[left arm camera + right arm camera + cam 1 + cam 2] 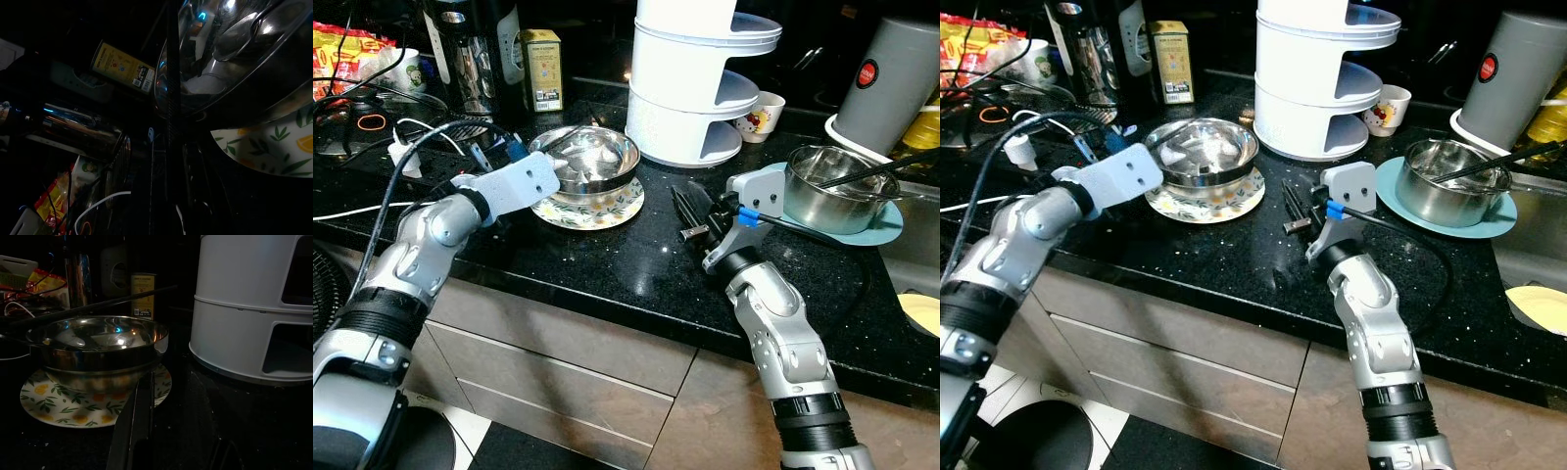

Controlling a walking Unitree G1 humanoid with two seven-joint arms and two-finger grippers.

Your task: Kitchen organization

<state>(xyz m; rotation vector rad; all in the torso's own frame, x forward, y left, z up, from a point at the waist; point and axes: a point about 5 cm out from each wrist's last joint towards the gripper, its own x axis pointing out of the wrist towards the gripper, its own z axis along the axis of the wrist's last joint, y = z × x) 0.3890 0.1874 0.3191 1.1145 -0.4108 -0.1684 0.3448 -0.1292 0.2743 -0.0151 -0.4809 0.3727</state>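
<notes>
Steel bowl [585, 159] [563, 162] sits on a leaf-patterned plate [592, 208] at about eleven o'clock on the black stone counter [607, 274] in front of me, and my left gripper reaches over its near-left rim, though I cannot tell whether those fingers are spread or pressed together. My right gripper [688, 208] rests low on the counter at about one o'clock, fingers close together and empty, pointing toward the bowl, so the left arm is nearer. A white tiered rack [695, 78] stands behind at twelve o'clock, and a second steel pot [837, 186] on a blue plate [886, 223] lies at two o'clock near the sink.

Shiny steel bowl [584, 160], patterned plate [592, 208]
</notes>
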